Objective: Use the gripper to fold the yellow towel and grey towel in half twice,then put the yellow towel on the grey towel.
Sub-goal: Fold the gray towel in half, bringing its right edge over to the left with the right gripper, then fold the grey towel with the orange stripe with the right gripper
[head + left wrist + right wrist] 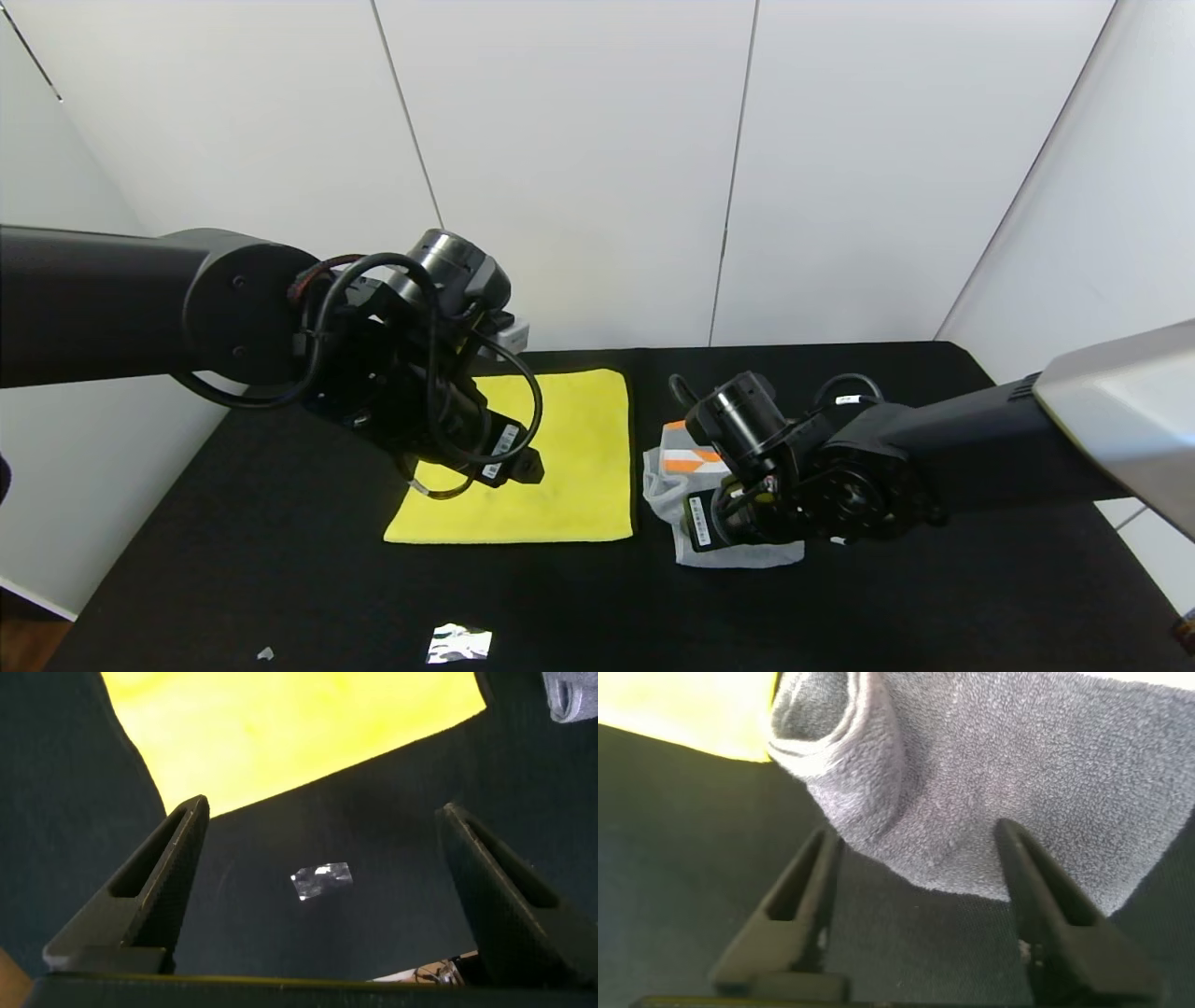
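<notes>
My right pincer (915,905) hovers low over the near edge of the grey towel (738,551), its fingers spread and holding nothing. That towel lies bunched on the black surface (840,607), just right of the flat yellow towel (569,467). My left pincer (322,896), spread wide, hangs above the yellow towel's near-left part.

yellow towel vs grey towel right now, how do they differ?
The bright yellow microfibre towel lies flat and smooth; the grey terry towel is bunched, with a rolled fold at one corner. The yellow towel shows more area than the grey towel. The grey towel has orange patches; the yellow towel is plain. The open right tool sits at the grey towel's edge; the open left tool hangs above the yellow towel. Both rest on the black table.
</notes>
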Tool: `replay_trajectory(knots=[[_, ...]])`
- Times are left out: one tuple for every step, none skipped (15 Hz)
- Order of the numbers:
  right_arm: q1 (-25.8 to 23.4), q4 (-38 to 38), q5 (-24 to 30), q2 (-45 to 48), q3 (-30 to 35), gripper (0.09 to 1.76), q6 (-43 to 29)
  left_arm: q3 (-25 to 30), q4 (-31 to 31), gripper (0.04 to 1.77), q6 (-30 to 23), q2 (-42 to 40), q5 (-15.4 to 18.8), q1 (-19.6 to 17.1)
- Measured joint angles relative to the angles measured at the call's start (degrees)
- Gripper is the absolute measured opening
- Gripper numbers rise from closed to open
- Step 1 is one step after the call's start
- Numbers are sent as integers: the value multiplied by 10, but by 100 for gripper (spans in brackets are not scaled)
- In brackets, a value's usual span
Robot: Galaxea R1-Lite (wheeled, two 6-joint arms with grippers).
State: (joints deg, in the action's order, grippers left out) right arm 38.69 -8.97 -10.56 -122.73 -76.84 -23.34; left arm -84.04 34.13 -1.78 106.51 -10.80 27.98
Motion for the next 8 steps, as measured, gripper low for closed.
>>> replay_trajectory(knots=[[0, 0, 4, 5, 1, 125, 0, 1, 0, 172, 0, 0, 0, 0], [0, -1, 11, 12, 2, 131, -2, 1, 0, 172, 0, 0, 0, 0], [0, -3, 15, 18, 2, 135, -4, 1, 0, 172, 0, 0, 0, 0], [0, -4, 15, 25, 3, 140, -4, 2, 0, 172, 0, 0, 0, 0], [0, -5, 15, 31, 4, 143, -5, 2, 0, 172, 0, 0, 0, 0], [-1, -6, 15, 36, 5, 146, -5, 3, 0, 172, 0, 0, 0, 0], [-2, -6, 15, 42, 6, 149, -4, 4, 0, 172, 0, 0, 0, 0], [-3, -6, 13, 47, 7, 152, -3, 5, 0, 172, 0, 0, 0, 0]])
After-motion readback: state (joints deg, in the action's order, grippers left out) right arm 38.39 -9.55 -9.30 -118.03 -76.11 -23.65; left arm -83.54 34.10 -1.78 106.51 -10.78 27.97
